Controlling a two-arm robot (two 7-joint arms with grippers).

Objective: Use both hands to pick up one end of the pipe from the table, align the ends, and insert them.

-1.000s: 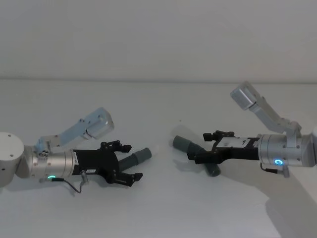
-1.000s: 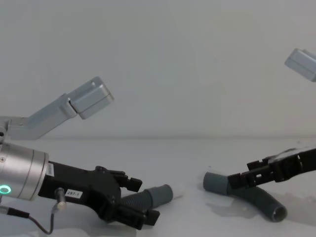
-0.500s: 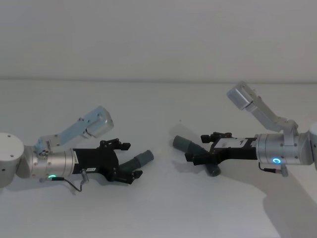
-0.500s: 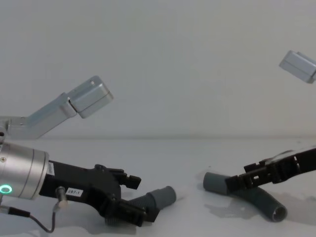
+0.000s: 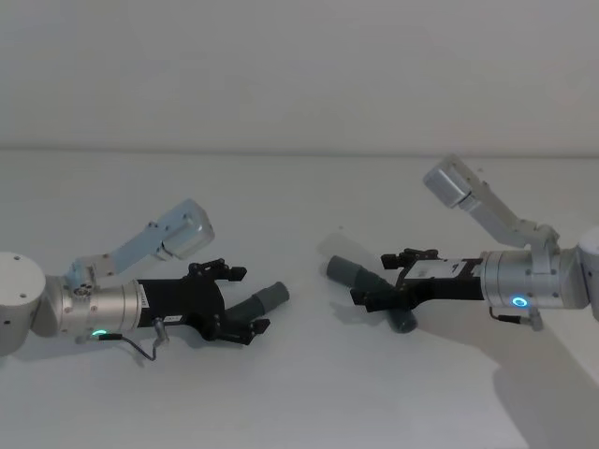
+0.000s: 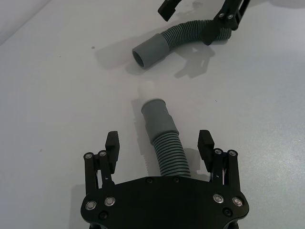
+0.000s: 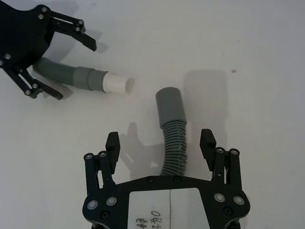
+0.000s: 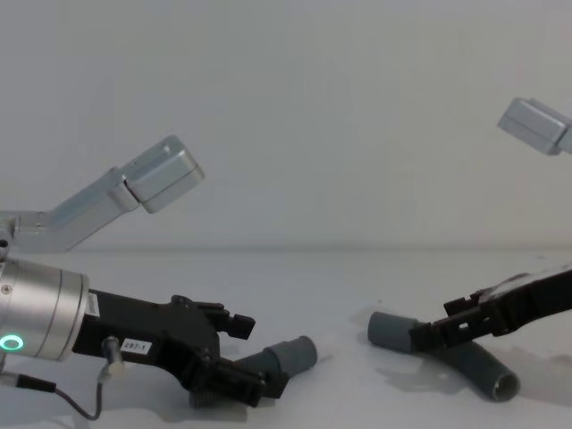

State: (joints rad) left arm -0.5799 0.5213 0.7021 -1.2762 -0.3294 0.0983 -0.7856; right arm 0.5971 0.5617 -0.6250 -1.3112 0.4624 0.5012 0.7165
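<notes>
On the table (image 5: 299, 234), the white-tipped hose piece (image 6: 162, 138) lay flat, its short white stub (image 7: 116, 83) pointing roughly toward the robot's right. The left gripper (image 6: 159, 138) was down low over this piece, its two fingers (image 6: 113, 143) spread wide, one on each side of the ribbed length just behind the smooth cuff, neither touching it as far as could be seen.

Well apart from the white-tipped piece, on its stub side, lay the second hose piece (image 7: 171, 129), curved, with its plain open cuff (image 5: 346, 271) nearer the stub than its ribbed end was. The right gripper (image 7: 160, 137) straddled that piece's ribbed part in the same way, fingers wide and nothing clamped. Both pieces rested on the surface.

This looked like the grasping step, with both grippers placed but no grip made and nothing lifted. The next move would seem to call for each gripper to close on the ribs close behind its cuff, where the flexible hose should bend least. After lifting, the plain cuff's axis, which sat at an angle to the stub, would need turning into line before the two were pushed together.
</notes>
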